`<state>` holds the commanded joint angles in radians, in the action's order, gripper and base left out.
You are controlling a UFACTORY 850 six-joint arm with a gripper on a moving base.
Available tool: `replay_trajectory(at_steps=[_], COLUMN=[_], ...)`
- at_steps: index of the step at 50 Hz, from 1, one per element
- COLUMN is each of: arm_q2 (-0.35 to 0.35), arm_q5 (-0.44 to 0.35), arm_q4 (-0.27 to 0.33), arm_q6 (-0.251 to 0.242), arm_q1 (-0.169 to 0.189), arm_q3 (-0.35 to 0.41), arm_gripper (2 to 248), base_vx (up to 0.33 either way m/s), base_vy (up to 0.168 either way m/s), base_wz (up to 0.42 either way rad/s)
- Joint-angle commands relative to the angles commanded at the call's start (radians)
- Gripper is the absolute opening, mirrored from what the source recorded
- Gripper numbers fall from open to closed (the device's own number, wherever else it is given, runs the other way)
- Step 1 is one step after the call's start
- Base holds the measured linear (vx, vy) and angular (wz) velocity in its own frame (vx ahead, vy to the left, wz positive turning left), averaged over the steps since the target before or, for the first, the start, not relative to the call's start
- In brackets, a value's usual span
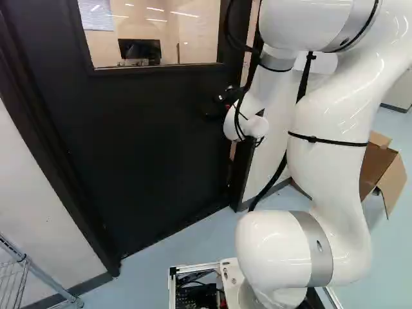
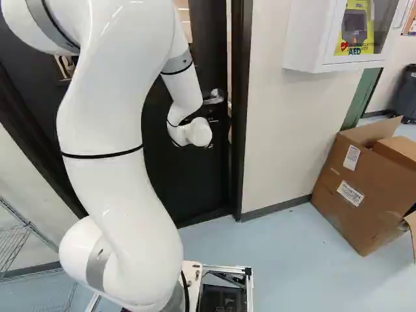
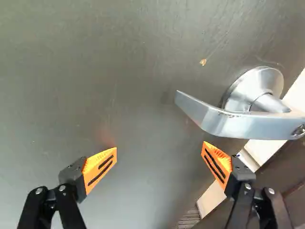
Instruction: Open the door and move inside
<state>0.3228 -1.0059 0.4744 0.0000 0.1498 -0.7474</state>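
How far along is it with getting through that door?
Perhaps begun: a light strip beside the door suggests it is ajar. In hand: nothing; the end effector stands open near the lever handle. Left: the door blocks the way, so opening wide and entering.

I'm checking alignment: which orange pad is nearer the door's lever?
The pad toward the latch edge of the door, near the lever; the other pad is farther.

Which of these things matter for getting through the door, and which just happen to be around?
Part of the job:
dark door
metal lever handle
tool, open near the handle

Just around:
cardboard box on the floor
metal rack by the wall
white cabinet on the wall
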Motion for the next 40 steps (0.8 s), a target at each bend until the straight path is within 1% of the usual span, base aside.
replay_trajectory(at_steps=[14, 40], arm_q2=[0.055, 0.170], arm_q5=[0.000, 0.000], arm_q4=[0.023, 0.102], arm_q6=[0.000, 0.000], arm_q1=[-0.013, -0.030], arm_q3=[-0.067, -0.214], arm_gripper=[247, 247], base_vx=[0.000, 0.000], base_vy=[0.000, 0.000], base_wz=[0.000, 0.000])
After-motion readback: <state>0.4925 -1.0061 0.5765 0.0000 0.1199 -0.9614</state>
